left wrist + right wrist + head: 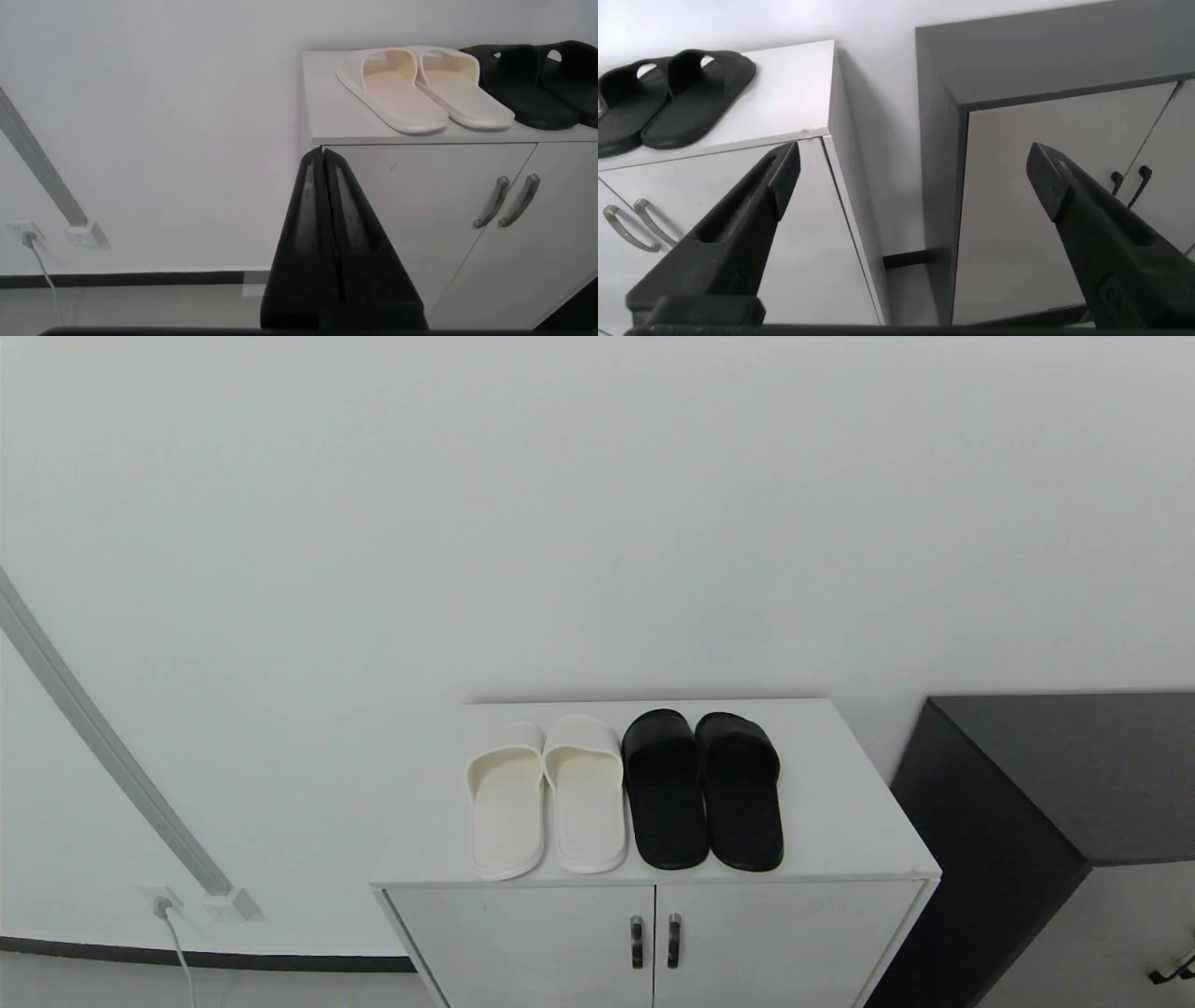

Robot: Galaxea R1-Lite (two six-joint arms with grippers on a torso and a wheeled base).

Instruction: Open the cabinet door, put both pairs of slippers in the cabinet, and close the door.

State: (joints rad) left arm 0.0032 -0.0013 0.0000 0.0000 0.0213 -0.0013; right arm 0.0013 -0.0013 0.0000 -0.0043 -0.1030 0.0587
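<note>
A white cabinet [822, 784] stands against the wall with both doors closed; two metal handles [654, 941] meet at the centre seam. On its top lie a cream pair of slippers [546, 798] on the left and a black pair of slippers [703, 789] beside it on the right. In the left wrist view my left gripper [324, 159] is shut with nothing in it, low and to the left of the cabinet [420, 201], with the cream slippers [425, 84] beyond. My right gripper [910, 173] is open wide, off the cabinet's right corner, well to the right of the black slippers [668, 89].
A dark grey cabinet [1046, 784] stands close to the right of the white one, with a narrow gap between them [896, 224]. A wall socket with a plugged cable [161, 903] and a slanted grey conduit [103, 737] are on the left wall.
</note>
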